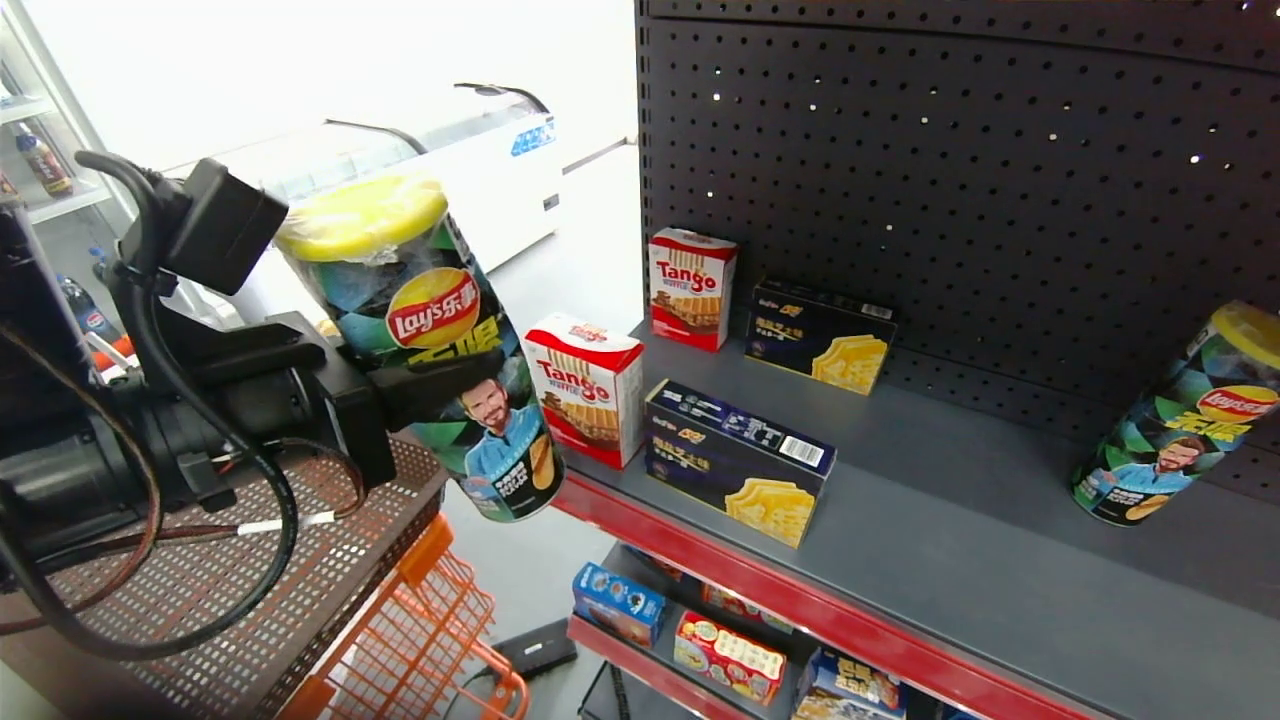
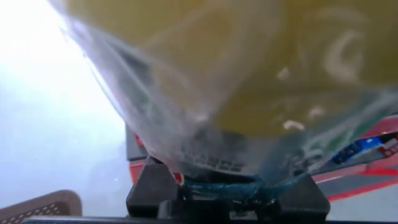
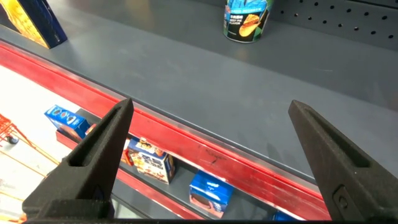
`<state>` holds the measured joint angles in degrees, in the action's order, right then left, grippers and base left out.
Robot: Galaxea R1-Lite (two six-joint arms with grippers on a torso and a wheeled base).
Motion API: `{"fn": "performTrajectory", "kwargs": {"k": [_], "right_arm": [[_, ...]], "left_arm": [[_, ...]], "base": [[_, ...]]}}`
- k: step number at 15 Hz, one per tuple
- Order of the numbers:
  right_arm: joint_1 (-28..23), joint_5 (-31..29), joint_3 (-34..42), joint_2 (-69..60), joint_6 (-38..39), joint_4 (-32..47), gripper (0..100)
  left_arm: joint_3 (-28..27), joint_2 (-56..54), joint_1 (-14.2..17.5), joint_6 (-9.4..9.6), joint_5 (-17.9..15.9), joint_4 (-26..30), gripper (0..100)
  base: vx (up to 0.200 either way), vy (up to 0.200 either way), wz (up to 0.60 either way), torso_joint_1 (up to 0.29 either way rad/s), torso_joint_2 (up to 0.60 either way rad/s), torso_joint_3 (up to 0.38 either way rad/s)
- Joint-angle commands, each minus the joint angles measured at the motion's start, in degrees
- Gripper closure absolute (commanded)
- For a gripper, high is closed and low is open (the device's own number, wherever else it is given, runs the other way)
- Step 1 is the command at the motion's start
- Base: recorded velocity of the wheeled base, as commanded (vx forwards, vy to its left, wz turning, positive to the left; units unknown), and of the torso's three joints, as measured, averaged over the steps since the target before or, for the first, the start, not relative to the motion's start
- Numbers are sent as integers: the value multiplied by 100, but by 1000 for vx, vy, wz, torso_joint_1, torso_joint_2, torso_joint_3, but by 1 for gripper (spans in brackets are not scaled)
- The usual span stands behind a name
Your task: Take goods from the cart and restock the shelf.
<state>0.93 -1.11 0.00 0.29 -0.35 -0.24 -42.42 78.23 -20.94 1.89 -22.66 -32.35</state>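
A tall chips can (image 1: 430,340) with a yellow lid hangs tilted in the air left of the grey shelf (image 1: 950,560), above the orange cart (image 1: 420,640). My left gripper (image 1: 430,380) is shut on its middle. In the left wrist view the can (image 2: 249,81) sits close against the camera, between the jaws. A second, matching can (image 1: 1180,420) stands on the shelf at the right, upright on its base. My right gripper (image 3: 211,162) is open with nothing between its fingers, above the shelf's red front edge (image 3: 186,134). That second can (image 3: 247,17) stands farther back.
Two red-and-white wafer boxes (image 1: 588,388) (image 1: 692,288) and two dark blue boxes (image 1: 740,460) (image 1: 820,335) occupy the shelf's left part. A black pegboard (image 1: 950,180) backs the shelf. Bare shelf lies between the boxes and the right can. Lower shelves hold small boxes (image 1: 730,655).
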Motion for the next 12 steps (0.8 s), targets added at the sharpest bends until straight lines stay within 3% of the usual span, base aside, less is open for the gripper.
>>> {"fn": "performTrajectory", "kwargs": {"k": [1, 3, 10, 12], "right_arm": [[4, 14, 0, 15, -17, 7, 0], [4, 14, 0, 6, 0, -2, 0], [4, 14, 0, 6, -9, -2, 0], [4, 14, 0, 6, -9, -11, 0]], "left_arm": [[15, 35, -191, 4, -72, -8, 100], [-38, 105, -367, 31, -230, 10, 100], [-91, 70, -428, 268, -511, 405, 100], [-240, 105, -437, 303, -529, 397, 100]], "base": [[0, 0, 0, 0, 0, 0], [0, 0, 0, 0, 0, 0], [0, 0, 0, 0, 0, 0], [0, 0, -600, 2, 12, 7]]}}
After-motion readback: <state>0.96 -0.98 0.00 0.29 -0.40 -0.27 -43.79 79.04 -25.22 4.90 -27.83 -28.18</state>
